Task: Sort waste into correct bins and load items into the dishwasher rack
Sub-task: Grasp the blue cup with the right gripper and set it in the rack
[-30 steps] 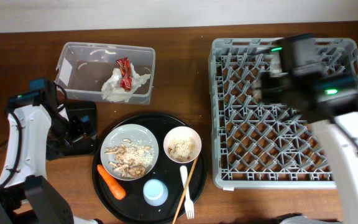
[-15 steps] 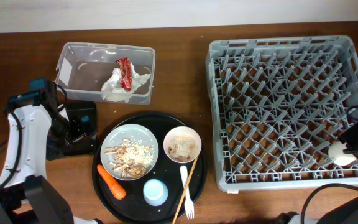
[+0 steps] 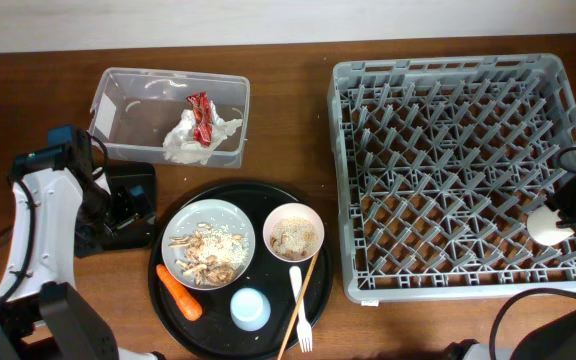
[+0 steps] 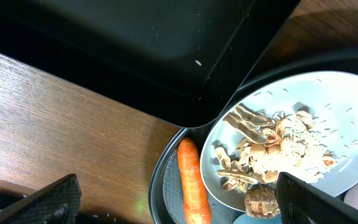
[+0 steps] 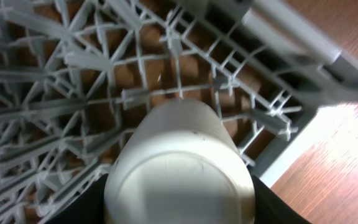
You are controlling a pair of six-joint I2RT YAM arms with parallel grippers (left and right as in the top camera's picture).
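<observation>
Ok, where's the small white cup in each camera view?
Overhead: small white cup at the far right, over the dishwasher rack.
Left wrist: not in it.
Right wrist: bottom centre, filling the foreground.
Shared landmark: the rack's grey rim near the cup.

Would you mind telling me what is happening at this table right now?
The right gripper holds a small white cup over the right side of the grey rack. The left gripper hangs open by the small black tray, facing the carrot and the plate of scraps. Napkins and a red wrapper lie in the clear tub.
</observation>
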